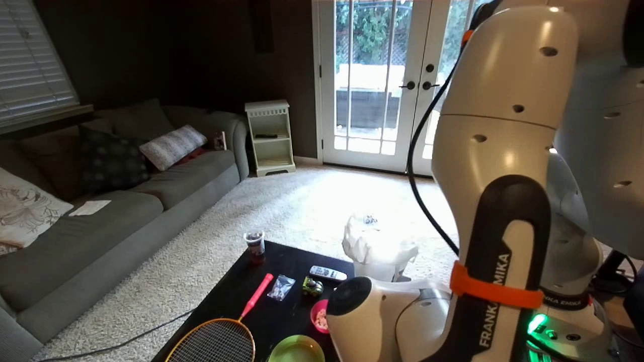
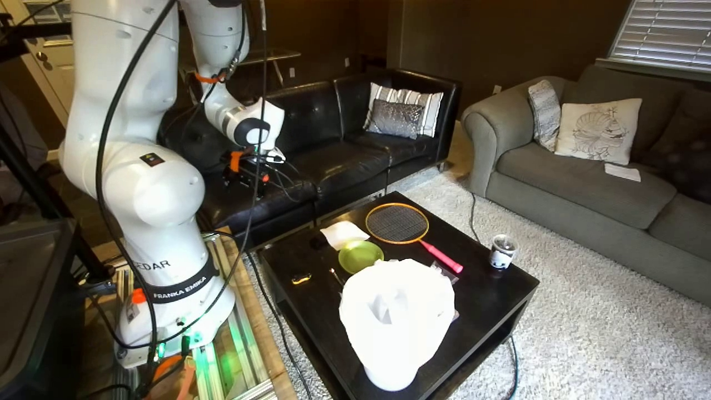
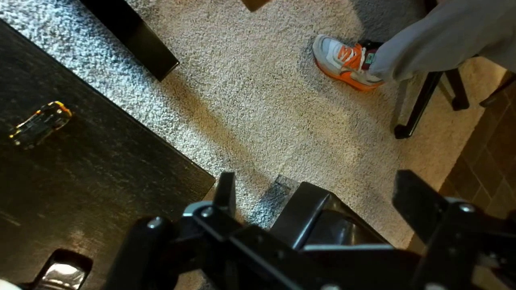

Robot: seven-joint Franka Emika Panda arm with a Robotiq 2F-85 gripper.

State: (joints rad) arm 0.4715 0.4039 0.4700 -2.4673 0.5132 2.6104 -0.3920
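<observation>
Two fingers of the black tool [image 3: 316,193] stand wide apart, nothing between them, above the carpet [image 3: 242,100] and what looks like the corner of a black couch [image 3: 338,226]. Left of them in the wrist view, a black-and-yellow toy car [image 3: 40,123] lies on the dark surface [image 3: 133,169]. Reaching it well probably means clearing the surface's edge, then straddling the car's narrow sides. Only the wrist view shows a sneaker [image 3: 346,60]; only the exterior views show a badminton racket [image 2: 397,223]

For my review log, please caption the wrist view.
Open, empty black two-fingered gripper; small oblong black-yellow object on dark rectangular tabletop; orange-and-white laced sneaker on beige pile carpet.
</observation>
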